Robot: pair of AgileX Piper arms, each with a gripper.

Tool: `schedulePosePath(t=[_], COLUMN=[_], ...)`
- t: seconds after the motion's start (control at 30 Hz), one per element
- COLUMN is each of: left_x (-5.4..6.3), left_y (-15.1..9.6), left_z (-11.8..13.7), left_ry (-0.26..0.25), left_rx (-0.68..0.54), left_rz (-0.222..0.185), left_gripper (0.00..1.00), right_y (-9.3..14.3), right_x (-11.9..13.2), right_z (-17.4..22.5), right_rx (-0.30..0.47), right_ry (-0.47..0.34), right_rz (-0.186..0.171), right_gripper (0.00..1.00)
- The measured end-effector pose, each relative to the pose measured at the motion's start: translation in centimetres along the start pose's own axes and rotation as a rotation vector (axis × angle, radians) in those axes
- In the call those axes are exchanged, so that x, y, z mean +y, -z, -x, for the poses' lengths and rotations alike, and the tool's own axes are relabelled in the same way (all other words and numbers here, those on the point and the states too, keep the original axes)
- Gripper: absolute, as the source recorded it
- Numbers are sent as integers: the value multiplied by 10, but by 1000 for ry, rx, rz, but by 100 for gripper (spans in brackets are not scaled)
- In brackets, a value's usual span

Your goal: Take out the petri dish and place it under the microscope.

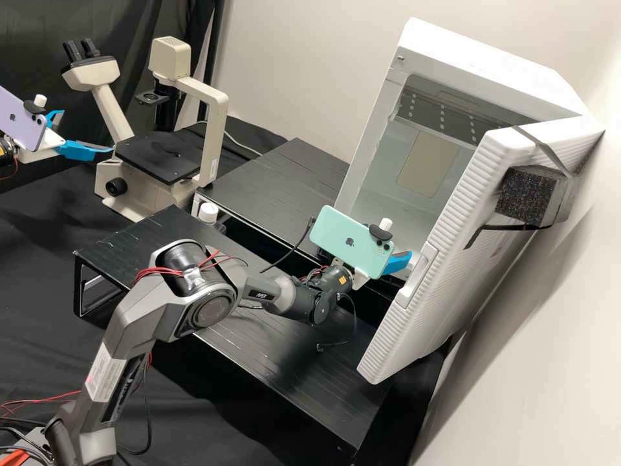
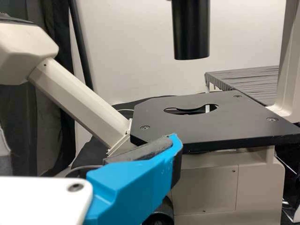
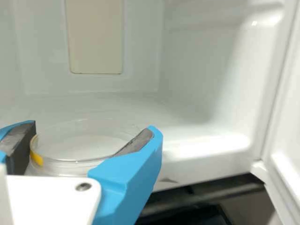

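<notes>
Right arm (image 1: 194,291) bent at elbow, forearm above black stand (image 1: 278,356), right gripper (image 1: 402,261) at opening of white chamber (image 1: 362,145), fingers clamping petri dish (image 3: 77,150) near floor's front edge. Left gripper (image 1: 88,131) beside microscope (image 1: 155,155), fingers spread, near stage's (image 2: 225,126) corner.

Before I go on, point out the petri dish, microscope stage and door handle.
Petri dish (image 3: 76,165): right wrist view, on its near side wall.
Microscope stage (image 2: 206,129): left wrist view, on its black top plate.
Door handle (image 1: 418,274): high view, on its middle.
</notes>
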Motion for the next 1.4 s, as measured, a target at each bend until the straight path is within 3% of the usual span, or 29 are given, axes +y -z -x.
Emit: schedulePosePath(t=[0.13, 0.4, 0.73, 0.9, 1.07, 1.4], left_x=[0, 0, 0, 0, 0, 0], left_y=[0, 0, 0, 0, 0, 0], left_z=[0, 0, 0, 0, 0, 0], left_ry=[0, 0, 0, 0, 0, 0], left_rx=[0, 0, 0, 0, 0, 0], left_rz=[0, 0, 0, 0, 0, 0], left_gripper=[100, 100, 100, 100, 100, 100], right_y=[-2, -2, -9, -12, -4, 53], right_x=[-1, -2, 1, 1, -6, -42], right_z=[3, 12, 36, 61, 102, 169], right_rx=[0, 16, 23, 35, 118, 385], right_ry=[-15, -32, -56, -64, -62, 36], right_rz=[-15, 12, 3, -36, -62, -36], right_gripper=[0, 0, 0, 0, 0, 0])
